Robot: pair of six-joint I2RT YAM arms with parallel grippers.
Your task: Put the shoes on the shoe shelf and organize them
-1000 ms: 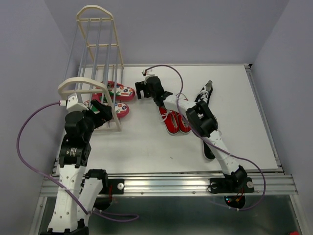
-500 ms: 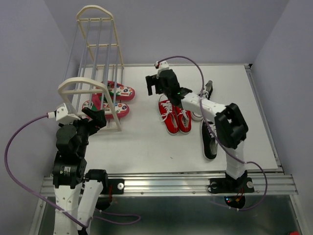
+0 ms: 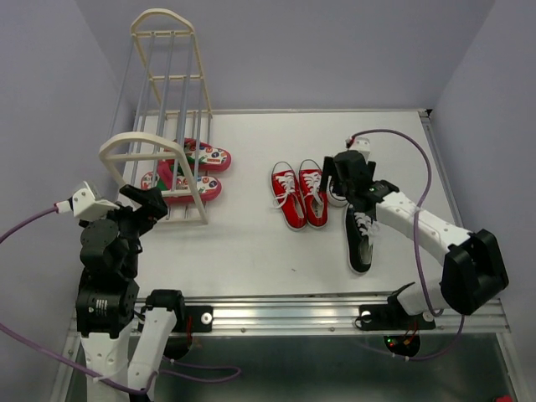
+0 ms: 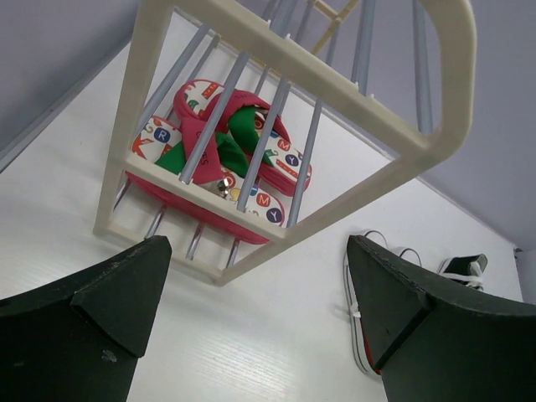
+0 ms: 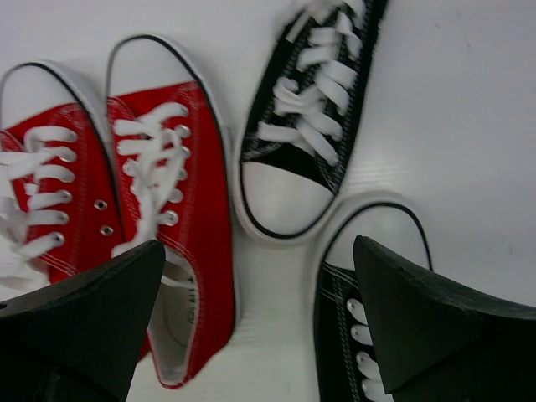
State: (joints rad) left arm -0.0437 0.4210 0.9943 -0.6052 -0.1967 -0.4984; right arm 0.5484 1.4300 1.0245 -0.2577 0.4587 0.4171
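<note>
The left gripper point(image 4: 258, 243) stands with its two fingers spread wide and nothing between them. Just ahead of it rises the near arched end frame of the shoe shelf point(image 4: 276, 75), which is cream-coloured with thin grey rails. Behind these rails, in the lowest part of the shelf, lie the flip-flops point(image 4: 226, 159), red-pink with green straps, one beside the other. It is not clear whether they rest on the rails or on the table point(image 3: 251, 243). Farther away, to the right of this gripper, the other shoes stand on the table outside the shelf. The right gripper point(image 5: 258, 247) is also spread wide and holds nothing; it hangs above these shoes. Close under its left finger are the red sneakers point(image 5: 126, 167), side by side and touching, with their toes pointing away from it. Under its right finger is one of the black sneakers point(image 5: 368, 335), toe pointing away. Just ahead lies the second black one, with its white toe cap turned toward the gripper, close beside the red pair.
</note>
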